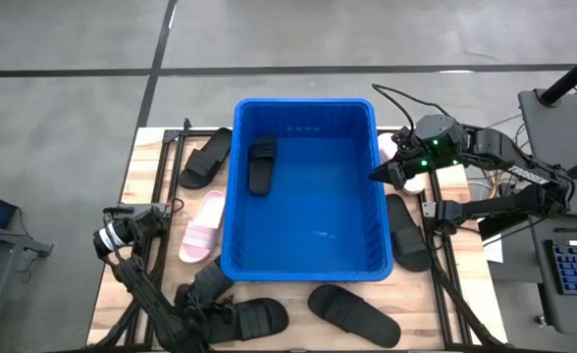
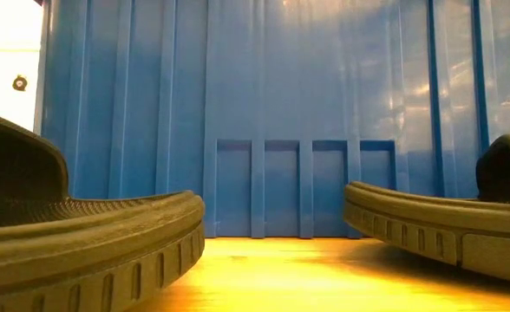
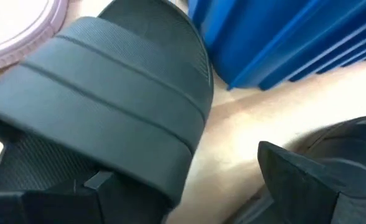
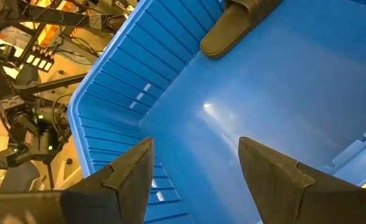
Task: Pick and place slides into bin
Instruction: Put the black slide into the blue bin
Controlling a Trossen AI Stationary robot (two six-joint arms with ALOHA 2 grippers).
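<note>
High view: one blue bin (image 1: 308, 191) mid-table, holding one black slide (image 1: 261, 164) near its far left corner. Outside it: black slides at far left (image 1: 206, 157), right (image 1: 408, 230), front centre (image 1: 353, 312) and front left (image 1: 254, 317), a fifth (image 1: 207, 281) partly under the left arm. One pink slide (image 1: 202, 226) beside the bin's left wall; a pale one (image 1: 394, 149) shows at the right rim. Right gripper (image 1: 392, 175) hovers at the right rim, jaws spread, empty. Left gripper (image 1: 202, 294) sits low at the front left.

Low view: two black soles before the bin wall.

Left wrist view: left gripper's jaws spread beside a black strap, grasping nothing.

Right wrist view: open fingers (image 4: 128, 171) above the bin floor.
</note>
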